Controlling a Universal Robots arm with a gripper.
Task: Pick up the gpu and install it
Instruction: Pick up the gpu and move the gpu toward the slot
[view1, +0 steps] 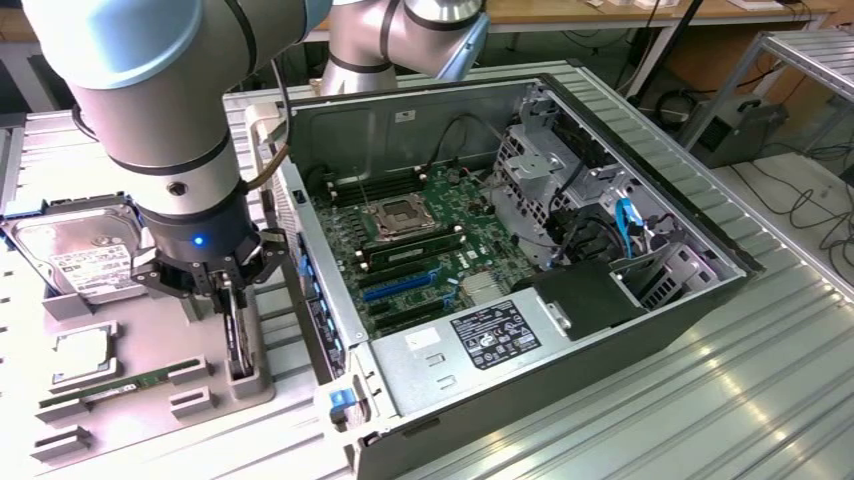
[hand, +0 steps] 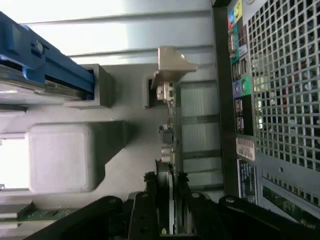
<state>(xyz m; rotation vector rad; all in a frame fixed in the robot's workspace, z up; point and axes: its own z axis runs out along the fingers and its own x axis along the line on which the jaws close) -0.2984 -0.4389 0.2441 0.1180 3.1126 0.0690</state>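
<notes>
The gpu (view1: 239, 340) stands on edge in a slot of the grey parts tray (view1: 147, 410), at the exterior view's left beside the open computer case (view1: 561, 270). It looks like a thin dark card; in the wrist view its edge (hand: 169, 130) runs up to a silver end bracket (hand: 172, 62). My gripper (view1: 227, 298) has come straight down over its top edge. In the wrist view the gripper (hand: 168, 202) has one black finger (hand: 150, 207) on each side of the card, close to it with thin gaps, so it is open.
A silver hard drive (view1: 80, 255) with a blue rail (hand: 40, 65), a processor (view1: 80, 355) and a green RAM stick (view1: 114, 388) share the tray. The case's perforated rear panel (hand: 280, 100) lies close beside the card. Blue slots (view1: 400, 287) show on the motherboard (view1: 420, 235).
</notes>
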